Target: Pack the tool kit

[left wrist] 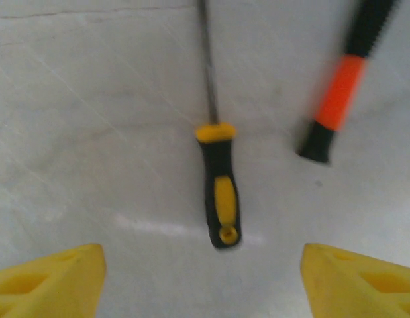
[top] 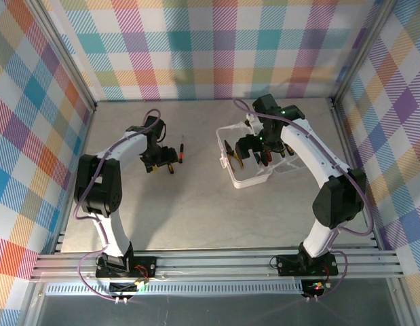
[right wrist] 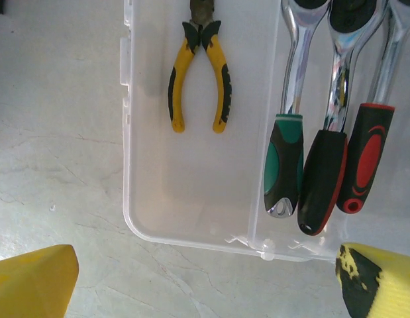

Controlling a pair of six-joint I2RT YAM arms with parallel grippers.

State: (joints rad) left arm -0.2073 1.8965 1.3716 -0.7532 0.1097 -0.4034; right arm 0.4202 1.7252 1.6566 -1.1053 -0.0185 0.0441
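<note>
A yellow-and-black-handled screwdriver lies on the table, its shaft pointing away from my left gripper. That gripper is open, hovering just behind the handle's end with nothing between its yellow fingers. A red-and-black-handled screwdriver lies to its right. The translucent case stands open, holding yellow-handled pliers in one compartment and three ratchet tools with green, black and red handles in the other. My right gripper is open above the case's near edge, holding nothing.
Checked walls enclose the marble-look table. The case's lid lies open on the case's right, under the right arm. A metal rail runs along the near edge.
</note>
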